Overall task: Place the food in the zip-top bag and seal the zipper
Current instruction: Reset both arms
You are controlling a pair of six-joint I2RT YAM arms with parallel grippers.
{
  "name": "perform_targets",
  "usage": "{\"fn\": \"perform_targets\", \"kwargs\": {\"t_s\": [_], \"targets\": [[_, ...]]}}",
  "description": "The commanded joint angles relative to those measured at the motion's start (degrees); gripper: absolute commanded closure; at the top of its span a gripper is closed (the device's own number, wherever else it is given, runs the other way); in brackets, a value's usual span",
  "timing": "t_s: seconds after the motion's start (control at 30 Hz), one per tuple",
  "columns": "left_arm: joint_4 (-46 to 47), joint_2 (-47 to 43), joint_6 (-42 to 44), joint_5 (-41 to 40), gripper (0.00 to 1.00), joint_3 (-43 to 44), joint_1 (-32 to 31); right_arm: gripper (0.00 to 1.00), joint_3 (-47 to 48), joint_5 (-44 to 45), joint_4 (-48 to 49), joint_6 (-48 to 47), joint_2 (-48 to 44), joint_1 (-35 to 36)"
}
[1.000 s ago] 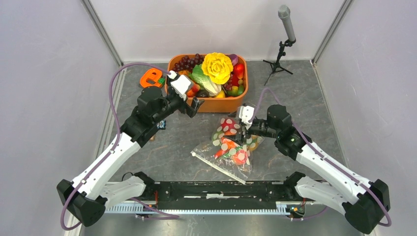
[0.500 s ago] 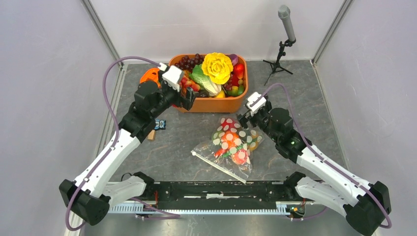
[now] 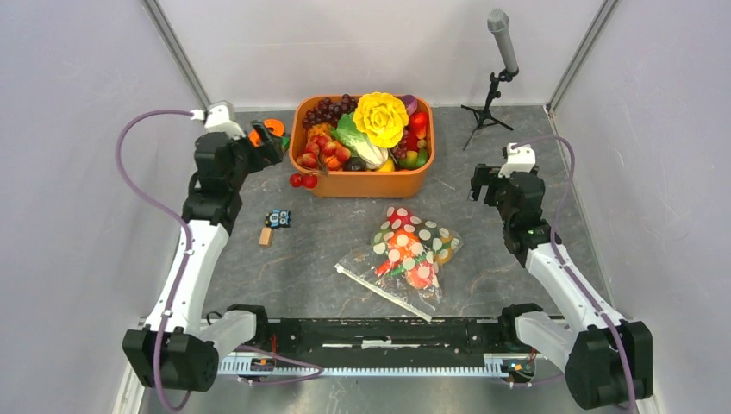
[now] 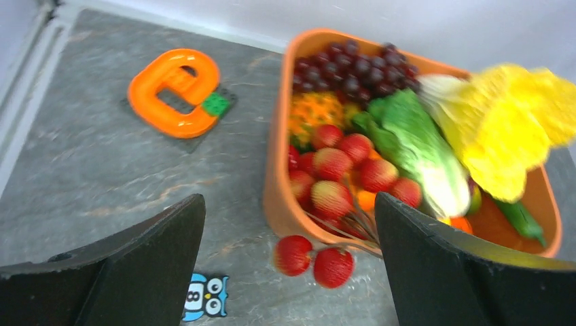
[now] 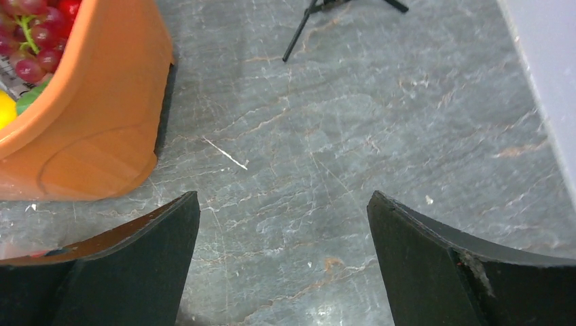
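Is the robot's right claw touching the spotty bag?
Apart. The top view shows it plainly: the open right claw is off to the right of the spotty bag, with a stretch of gray table between them.

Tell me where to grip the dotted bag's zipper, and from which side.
Pinch the zipper at its left end, from above on the near side. The strip lies flat and bare along the zip-top bag's near edge; the food bulges behind it, probably crowding a far-side approach.
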Motion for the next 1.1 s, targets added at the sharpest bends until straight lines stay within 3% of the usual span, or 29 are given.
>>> {"fn": "perform_targets", "kwargs": {"t_s": [0.0,0.23,0.37,0.43,0.53,0.6,1.07], "targets": [[-1.8,-1.01,-10.4,0.75,0.0,-1.4,8.6,0.02,-0.23,-1.61,1.24,7.31,1.15,-3.73],[-4.47,0.36,-14.31,-7.58,0.0,-1.93,11.34,0.02,0.92,1.82,-1.32,5.86,1.14,-7.04],[-5.25,0.94,-13.79,-8.0,0.0,-2.03,10.97,0.02,1.29,1.46,-0.48,2.7,1.3,-6.99],[-3.91,0.85,-10.99,-9.57,0.0,-2.26,8.61,0.02,1.45,-0.68,0.69,1.39,1.53,-6.96],[-4.0,1.41,-5.68,-22.76,0.0,-1.08,-1.03,0.02,1.58,-5.59,3.08,0.45,1.91,-6.95],[-4.67,1.81,-5.25,-30.43,0.0,-0.49,-4.01,0.02,1.93,-6.42,3.52,0.27,2.25,-6.96],[1.82,-3.11,-9.75,-31.51,0.0,-5.73,-4.05,0.02,2.32,-7.07,2.18,1.2,2.46,-6.95]]}}
